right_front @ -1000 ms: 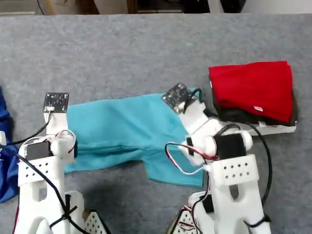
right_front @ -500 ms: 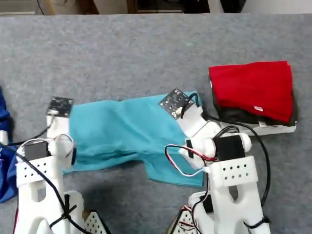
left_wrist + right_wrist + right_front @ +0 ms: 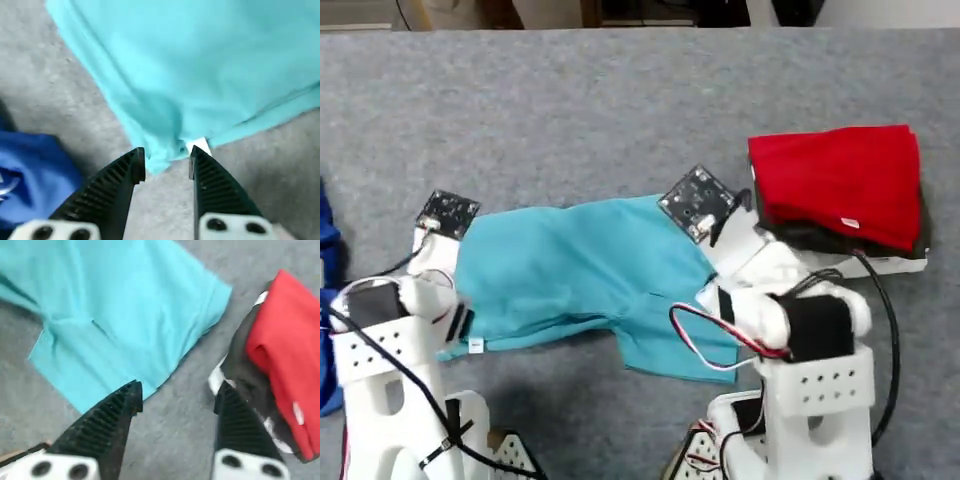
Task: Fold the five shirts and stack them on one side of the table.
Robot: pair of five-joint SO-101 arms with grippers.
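We see the teal shirt [image 3: 580, 275] spread out in the middle of the high view, on the gray table [image 3: 570, 100]. Our left gripper [image 3: 166, 162] is open, with one finger on each side of the shirt's edge, by a small white tag [image 3: 199, 145]. Our right gripper [image 3: 177, 395] is open wide over bare table. At the right of the high view, a folded red shirt [image 3: 840, 180] sits on a dark shirt [image 3: 820, 238]. A blue shirt [image 3: 328, 250] peeks in at the left edge.

Teal shirt [image 3: 570, 270]; red shirt [image 3: 840, 180]; black shirt [image 3: 239, 365]; blue shirt [image 3: 30, 175]; grey table [image 3: 570, 110].
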